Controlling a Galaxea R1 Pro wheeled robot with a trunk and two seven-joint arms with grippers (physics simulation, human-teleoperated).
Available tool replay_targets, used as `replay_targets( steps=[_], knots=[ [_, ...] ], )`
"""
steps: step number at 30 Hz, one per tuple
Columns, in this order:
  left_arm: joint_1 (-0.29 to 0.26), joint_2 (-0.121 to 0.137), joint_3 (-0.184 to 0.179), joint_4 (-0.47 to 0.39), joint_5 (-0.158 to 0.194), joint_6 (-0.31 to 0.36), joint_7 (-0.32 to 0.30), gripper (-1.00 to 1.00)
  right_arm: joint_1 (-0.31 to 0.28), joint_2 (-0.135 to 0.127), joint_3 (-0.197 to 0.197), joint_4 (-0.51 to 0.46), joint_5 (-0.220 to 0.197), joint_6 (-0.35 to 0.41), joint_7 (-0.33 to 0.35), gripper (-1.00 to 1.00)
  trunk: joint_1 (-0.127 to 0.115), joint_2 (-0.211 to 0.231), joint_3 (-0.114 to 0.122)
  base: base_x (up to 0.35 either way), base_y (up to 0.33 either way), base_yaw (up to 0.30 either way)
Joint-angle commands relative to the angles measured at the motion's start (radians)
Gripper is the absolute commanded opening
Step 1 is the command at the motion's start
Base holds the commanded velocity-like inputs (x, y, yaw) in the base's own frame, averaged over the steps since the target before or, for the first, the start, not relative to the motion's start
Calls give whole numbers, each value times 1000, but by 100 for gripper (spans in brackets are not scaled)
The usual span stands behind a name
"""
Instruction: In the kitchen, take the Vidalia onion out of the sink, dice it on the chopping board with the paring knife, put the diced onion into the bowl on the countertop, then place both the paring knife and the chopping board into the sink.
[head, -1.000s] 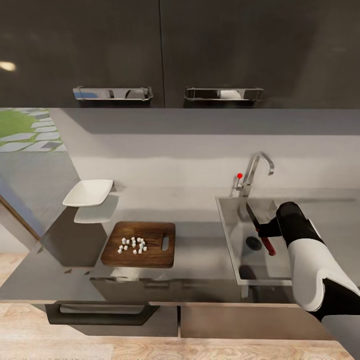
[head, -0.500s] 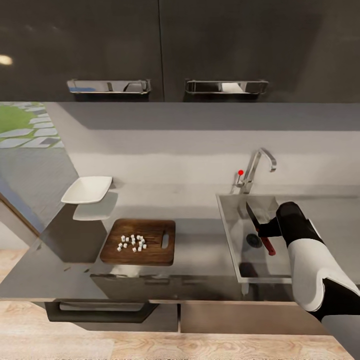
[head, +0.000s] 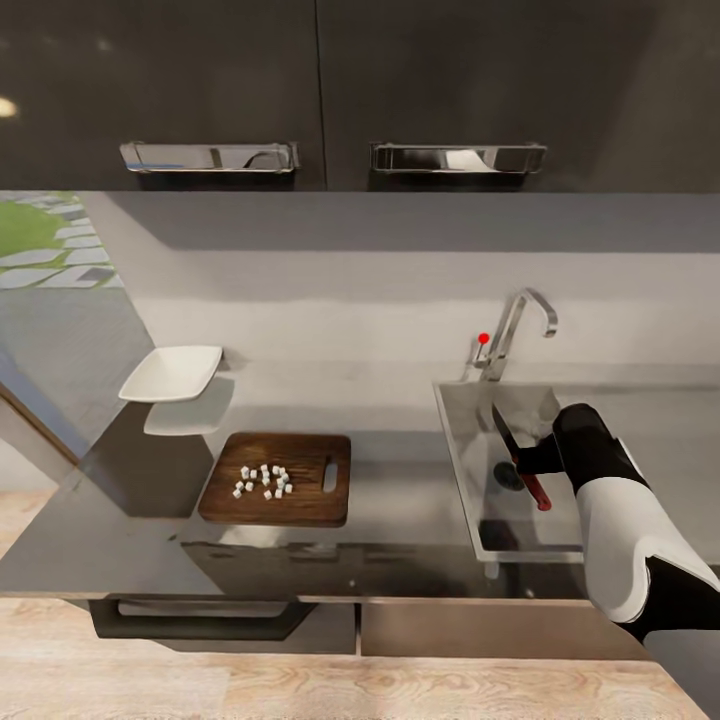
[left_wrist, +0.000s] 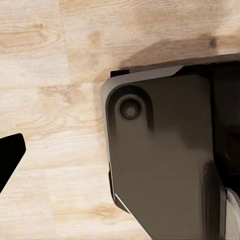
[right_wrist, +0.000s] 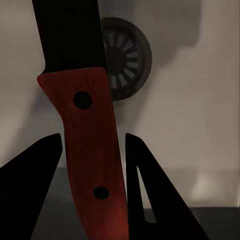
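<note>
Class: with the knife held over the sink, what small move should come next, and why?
Probably lower the right tool and release: it grips the knife by its red handle above the sink drain, though diced onion remains on the board.

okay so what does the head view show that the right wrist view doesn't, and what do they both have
Head view alone: the chopping board carrying the diced onion, the white bowl on the countertop, and the tap. Right wrist view alone: two rivets on the paring knife handle. Both: the right gripper shut on the knife above the sink drain.
</note>
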Motion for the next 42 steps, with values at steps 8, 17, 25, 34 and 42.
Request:
replay_targets(
  steps=[8,17,25,34,42],
  knots=[
    [0,3,-9,0,7,-3,1,100,-1,1,-5,2,10,-1,10,-100,0,-2,-15,0,0,0],
    [0,4,-9,0,7,-3,1,100,-1,2,-11,56,-25,-58,9,-100,0,-2,-29,0,0,0],
    [0,3,-9,0,7,-3,1,100,-1,3,-10,58,-49,-61,8,100,0,-2,-39,0,0,0],
    [0,4,-9,0,7,-3,1,100,-1,0,-10,56,-49,-61,7,100,0,-2,-39,0,0,0],
    [0,4,-9,1,7,-3,1,100,-1,2,-9,-43,-49,-16,8,100,0,-2,-39,0,0,0]
  ],
)
